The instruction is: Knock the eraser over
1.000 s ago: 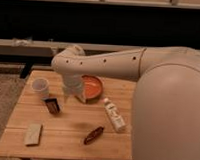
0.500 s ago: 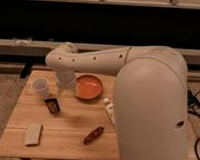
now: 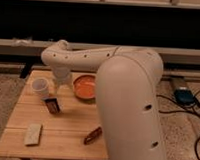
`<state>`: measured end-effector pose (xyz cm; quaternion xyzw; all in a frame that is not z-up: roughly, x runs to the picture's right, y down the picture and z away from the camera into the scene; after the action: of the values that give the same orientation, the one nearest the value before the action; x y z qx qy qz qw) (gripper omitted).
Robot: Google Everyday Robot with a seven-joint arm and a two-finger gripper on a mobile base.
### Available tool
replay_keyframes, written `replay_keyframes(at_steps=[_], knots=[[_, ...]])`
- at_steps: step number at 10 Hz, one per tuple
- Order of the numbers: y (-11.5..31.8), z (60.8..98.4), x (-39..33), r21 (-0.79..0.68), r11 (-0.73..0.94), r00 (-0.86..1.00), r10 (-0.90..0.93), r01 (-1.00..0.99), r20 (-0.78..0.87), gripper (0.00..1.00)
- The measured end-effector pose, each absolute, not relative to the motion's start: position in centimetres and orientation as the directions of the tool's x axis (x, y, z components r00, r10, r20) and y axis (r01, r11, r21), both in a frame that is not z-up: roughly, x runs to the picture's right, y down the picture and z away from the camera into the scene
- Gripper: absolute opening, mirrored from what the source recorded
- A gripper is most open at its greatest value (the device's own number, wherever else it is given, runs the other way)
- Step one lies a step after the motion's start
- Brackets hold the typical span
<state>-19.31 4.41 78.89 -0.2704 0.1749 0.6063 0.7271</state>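
The eraser (image 3: pixel 52 105) is a small black block with a tan patch, standing on the wooden table (image 3: pixel 66 125) in front of the white cup (image 3: pixel 41 86). My gripper (image 3: pixel 59 88) hangs from the white arm just above and a little right of the eraser, between the cup and the orange bowl (image 3: pixel 85 86). The large white arm hides the table's right part.
A pale beige flat pad (image 3: pixel 33 133) lies at the front left of the table. A reddish-brown elongated object (image 3: pixel 93 135) lies at the front right, close to the arm. Cables and a blue device (image 3: pixel 185 95) lie on the floor to the right.
The arm has swung left and farther from the camera, hiding more of the table's right side. The gripper has moved down toward the eraser. The eraser has not moved.
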Motion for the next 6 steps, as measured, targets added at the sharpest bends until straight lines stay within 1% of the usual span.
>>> replay_keyframes(at_steps=[2, 4, 6], knots=[[4.6, 80.5, -20.5, -0.188, 0.131, 0.218, 0.78, -0.973, -0.587, 0.65], [6.3, 82.0, -21.3, -0.195, 0.147, 0.237, 0.761, -0.97, -0.604, 0.65], [8.2, 82.5, -22.3, -0.216, 0.165, 0.265, 0.744, -0.962, -0.613, 0.65]])
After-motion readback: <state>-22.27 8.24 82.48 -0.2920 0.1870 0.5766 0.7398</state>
